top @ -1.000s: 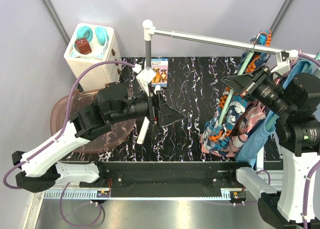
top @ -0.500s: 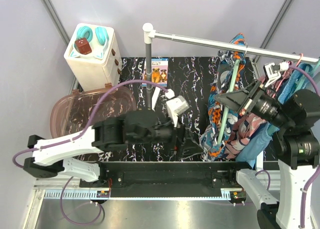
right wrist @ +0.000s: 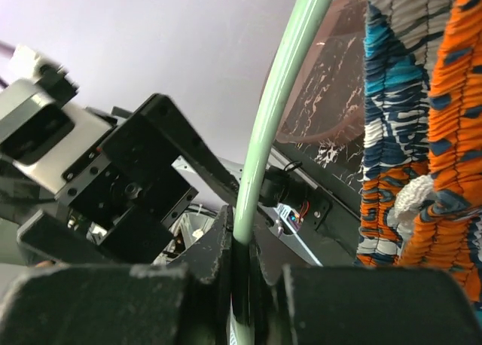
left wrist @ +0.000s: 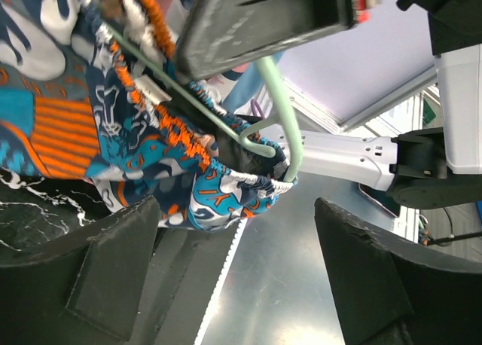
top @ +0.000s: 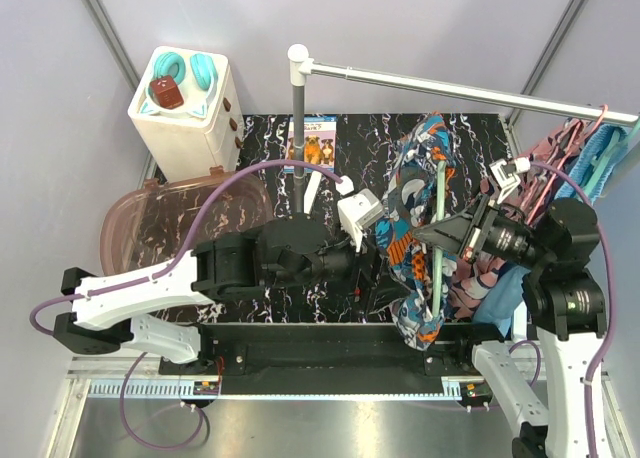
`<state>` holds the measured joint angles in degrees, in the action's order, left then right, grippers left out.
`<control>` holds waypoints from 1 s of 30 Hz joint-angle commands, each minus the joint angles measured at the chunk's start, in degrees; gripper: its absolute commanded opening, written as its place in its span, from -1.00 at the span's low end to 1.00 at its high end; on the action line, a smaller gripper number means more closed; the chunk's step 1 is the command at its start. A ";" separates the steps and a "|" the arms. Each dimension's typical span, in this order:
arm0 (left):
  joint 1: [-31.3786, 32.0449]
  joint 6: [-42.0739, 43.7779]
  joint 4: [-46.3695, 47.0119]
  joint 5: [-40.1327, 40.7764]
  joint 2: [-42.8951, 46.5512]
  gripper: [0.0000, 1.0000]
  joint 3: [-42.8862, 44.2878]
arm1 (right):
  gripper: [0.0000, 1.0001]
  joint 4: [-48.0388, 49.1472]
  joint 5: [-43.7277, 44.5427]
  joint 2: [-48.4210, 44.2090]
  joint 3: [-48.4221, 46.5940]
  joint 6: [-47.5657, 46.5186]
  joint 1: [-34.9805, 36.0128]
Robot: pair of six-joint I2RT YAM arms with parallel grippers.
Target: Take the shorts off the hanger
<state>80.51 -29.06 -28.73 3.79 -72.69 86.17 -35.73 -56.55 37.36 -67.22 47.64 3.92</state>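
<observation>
Shorts [top: 405, 208] on hanger [top: 439, 193] above table [top: 370, 143]

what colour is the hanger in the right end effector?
Pale mint green. The hanger shows clearest in the right wrist view, as a plain thin rod.

Pale lilac walls [top: 420, 18], black white-veined table [top: 365, 143], white drawer unit [top: 185, 128], pink tub [top: 140, 233].

Soft printed cloth shorts [top: 405, 193], ribbed elastic waistband. Smooth pale-green plastic hanger [right wrist: 279, 96] in the right gripper [right wrist: 241, 258]. Matt, grainy black plastic fingers [left wrist: 113, 270] on the left gripper [left wrist: 237, 209]. Shiny metal rail [top: 420, 79], glossy marbled table [top: 370, 148].
</observation>
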 commanded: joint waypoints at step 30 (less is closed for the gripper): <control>-1.50 17.02 -3.88 0.95 -9.84 0.55 0.59 | -1.00 -8.85 35.20 11.59 -13.73 31.72 0.03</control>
<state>79.48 -13.10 -34.92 5.61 -83.64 88.90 -49.71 -23.05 50.54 -80.93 72.77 3.97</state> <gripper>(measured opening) 0.854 0.118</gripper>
